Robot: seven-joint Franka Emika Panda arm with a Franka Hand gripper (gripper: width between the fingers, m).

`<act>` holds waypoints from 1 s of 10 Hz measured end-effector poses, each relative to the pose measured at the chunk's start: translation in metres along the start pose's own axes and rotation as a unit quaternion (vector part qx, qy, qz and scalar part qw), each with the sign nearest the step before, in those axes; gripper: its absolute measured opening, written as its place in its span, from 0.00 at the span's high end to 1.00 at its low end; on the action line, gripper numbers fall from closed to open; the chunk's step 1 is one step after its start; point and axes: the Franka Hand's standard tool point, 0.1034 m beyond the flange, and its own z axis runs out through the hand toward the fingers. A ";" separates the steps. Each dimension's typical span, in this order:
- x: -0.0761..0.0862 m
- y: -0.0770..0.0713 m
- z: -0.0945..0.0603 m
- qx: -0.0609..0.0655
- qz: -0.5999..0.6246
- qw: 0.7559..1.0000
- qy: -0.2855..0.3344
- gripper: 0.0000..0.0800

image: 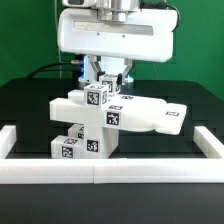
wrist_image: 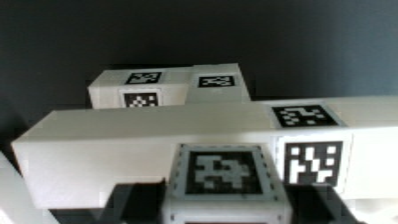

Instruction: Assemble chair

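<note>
Black bench point(image: 30, 110) with a green wall behind, and a white rail point(image: 100, 172) running along the near edge. We've got the chair point(image: 105, 125) mid-bench, partly built: a flat slab sticking out toward the exterior view's right, chunky tagged bars stacked below. The tool point(image: 104, 88) sits on top, pinching a small tagged cube point(image: 97, 97); in the wrist view that cube point(wrist_image: 226, 172) rests against the slab.
</note>
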 end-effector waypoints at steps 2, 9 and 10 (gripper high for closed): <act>0.000 -0.001 0.000 0.004 0.081 0.997 -0.001 0.64; -0.001 -0.004 0.000 0.012 0.270 0.963 -0.006 0.64; -0.001 -0.005 0.000 0.015 0.314 0.949 -0.008 0.64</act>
